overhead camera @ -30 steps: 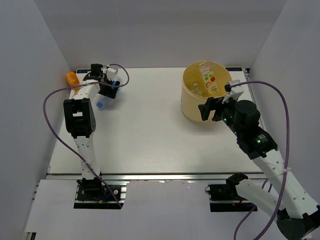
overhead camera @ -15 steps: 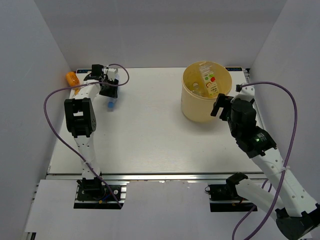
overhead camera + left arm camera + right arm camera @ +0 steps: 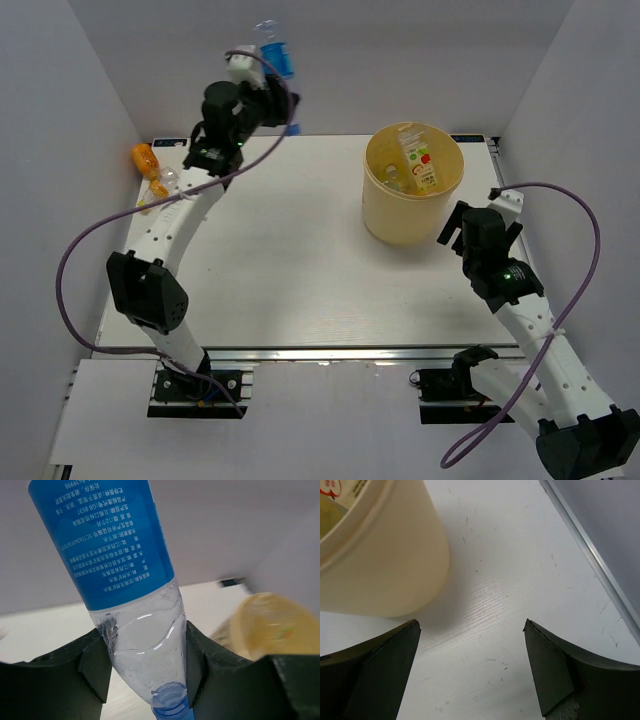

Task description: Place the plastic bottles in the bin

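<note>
My left gripper (image 3: pixel 267 86) is raised high over the table's far left, shut on a clear plastic bottle with a blue label (image 3: pixel 271 45). In the left wrist view its two fingers clamp the bottle (image 3: pixel 127 560) near its blue-capped neck, and the gripper (image 3: pixel 145 652) has the bin (image 3: pixel 272 625) blurred to its right. The yellow-orange bin (image 3: pixel 400 215) stands at the far right with labelled bottles (image 3: pixel 420 162) inside. An orange bottle (image 3: pixel 146 159) lies at the far left edge. My right gripper (image 3: pixel 458 226) hangs open just right of the bin (image 3: pixel 380 560), nothing between its fingers (image 3: pixel 387 660).
A small clear bottle (image 3: pixel 171 179) lies beside the orange one, under the left arm. Grey walls close in the table on the left, back and right. A metal rail (image 3: pixel 590 545) runs along the table's right edge, close to my right gripper (image 3: pixel 470 627).
The left gripper closed on the blue-labelled bottle at the far left and lifted it high, swinging right. The right arm drew back from the bin toward the near right.
</note>
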